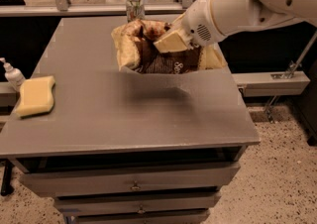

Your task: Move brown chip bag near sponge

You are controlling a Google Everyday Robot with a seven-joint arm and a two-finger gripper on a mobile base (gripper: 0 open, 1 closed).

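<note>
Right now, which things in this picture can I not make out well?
Camera view:
- Claw, holding the brown chip bag above the table: its far finger is hidden behind the bag.
- Soda can: lower part hidden by the bag.
- Arm: cut off by the top and right edges.
- Pump bottle left of the sponge: what it stands on cannot be told.

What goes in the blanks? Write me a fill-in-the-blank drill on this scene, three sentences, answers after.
1. The claw, shut on the bag, holds it clear of the ____.
2. The pump bottle stands next to the ____.
3. The ____ stands behind the bag, at the far edge.
Missing words: table; sponge; can.
</note>
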